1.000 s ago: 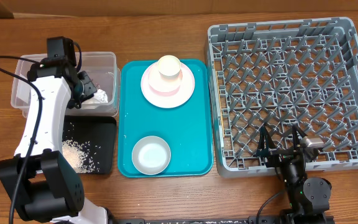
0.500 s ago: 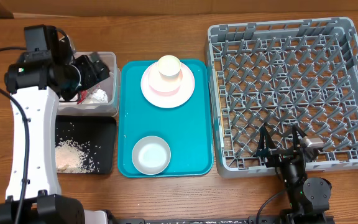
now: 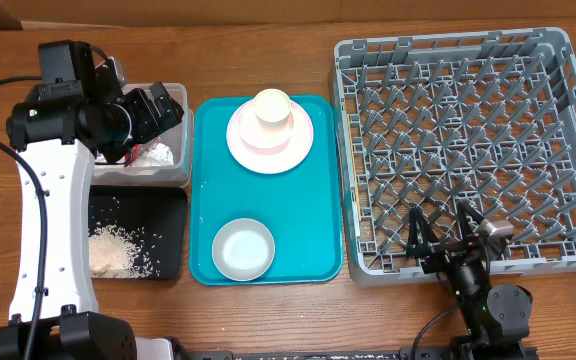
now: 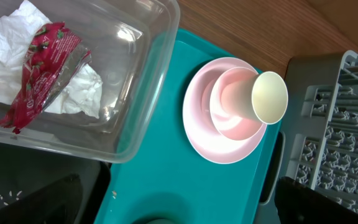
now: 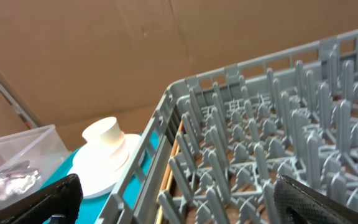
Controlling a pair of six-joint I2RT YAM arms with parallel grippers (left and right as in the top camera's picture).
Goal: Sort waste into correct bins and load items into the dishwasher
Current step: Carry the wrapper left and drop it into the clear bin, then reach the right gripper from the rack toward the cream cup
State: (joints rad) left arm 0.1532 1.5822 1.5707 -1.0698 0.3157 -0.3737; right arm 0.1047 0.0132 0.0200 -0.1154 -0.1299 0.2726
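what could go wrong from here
1. The cup is stacked on the pink bowl, which sits on the plate; gripping one piece could tip or drag the others.
2. The open right gripper sits low by the near wall of the dish rack, so a careless swing might snag the lattice.
3. The open left gripper hangs over the clear tub and might clip its rim when leaving.

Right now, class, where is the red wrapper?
In the left wrist view, the wrapper lies on the napkin inside the clear tub, just left of the teal tray.
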